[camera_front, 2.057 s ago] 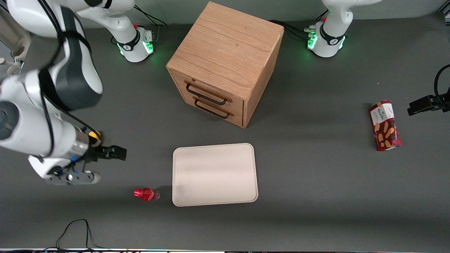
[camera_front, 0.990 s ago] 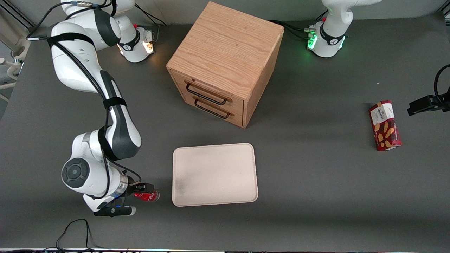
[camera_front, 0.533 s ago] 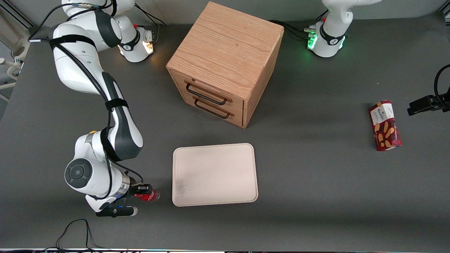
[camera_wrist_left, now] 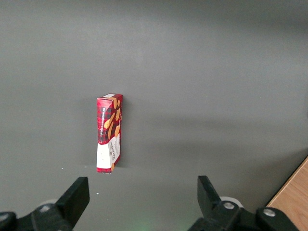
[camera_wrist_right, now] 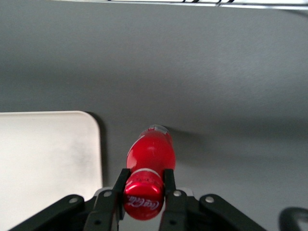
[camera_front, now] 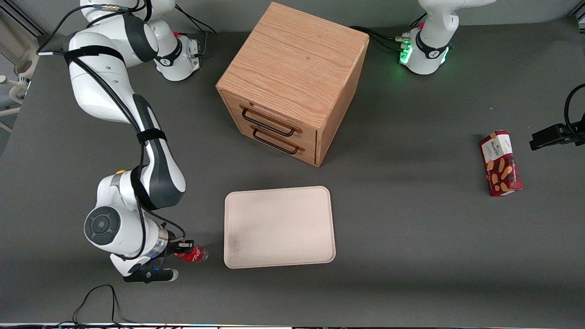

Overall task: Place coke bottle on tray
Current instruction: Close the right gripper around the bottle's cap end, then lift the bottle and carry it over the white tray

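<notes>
The coke bottle is small and red and stands on the grey table beside the tray, toward the working arm's end. In the right wrist view the bottle shows from above, its red cap between the two black fingers. My gripper is shut on the bottle's cap end, low over the table. The tray is flat, cream-white, with rounded corners and a grey smudge in the corner near the bottle. It also shows in the right wrist view, beside the bottle.
A wooden two-drawer cabinet stands farther from the front camera than the tray. A red biscuit box lies toward the parked arm's end of the table, seen also in the left wrist view. A black cable loops at the table's near edge.
My gripper came down from above the table to the bottle and its fingers closed on the cap end. The bottle and tray stay in place.
</notes>
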